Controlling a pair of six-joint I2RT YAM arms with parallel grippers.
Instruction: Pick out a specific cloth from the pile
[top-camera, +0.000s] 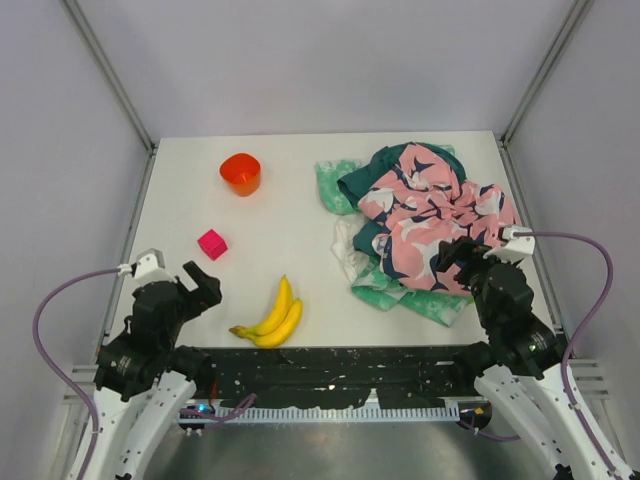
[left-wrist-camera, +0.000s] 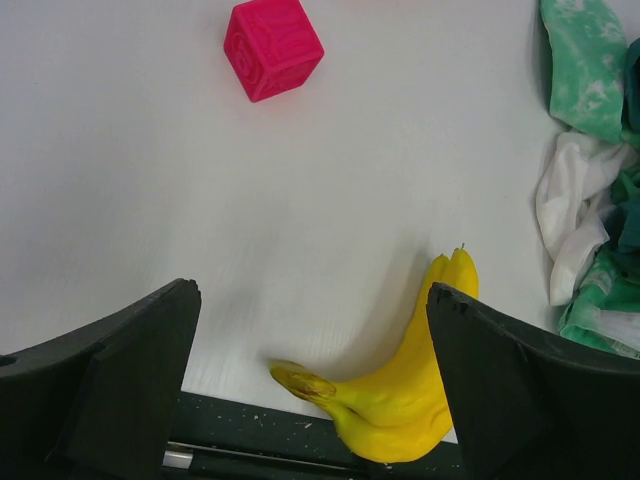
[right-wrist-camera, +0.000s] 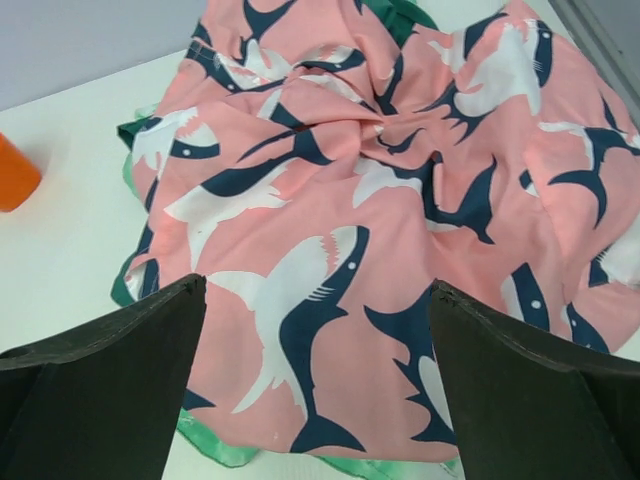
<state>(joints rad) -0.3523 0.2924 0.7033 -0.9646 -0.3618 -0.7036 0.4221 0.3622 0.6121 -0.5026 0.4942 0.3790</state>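
Left gripper (left-wrist-camera: 312, 292) and right gripper (right-wrist-camera: 318, 288) spread wide, empty.
Right one hangs at the near edge of the pile (top-camera: 430, 210); lime-green cloth cannot be made out in it; left of the pile lie bananas (top-camera: 272, 316), orange cup (top-camera: 240, 174), pink cube (top-camera: 212, 243).

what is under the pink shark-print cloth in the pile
A dark teal cloth, a mint-green patterned cloth and a white cloth poke out from under the pink shark-print cloth along its left and near edges. Whatever lies beneath its middle is covered.
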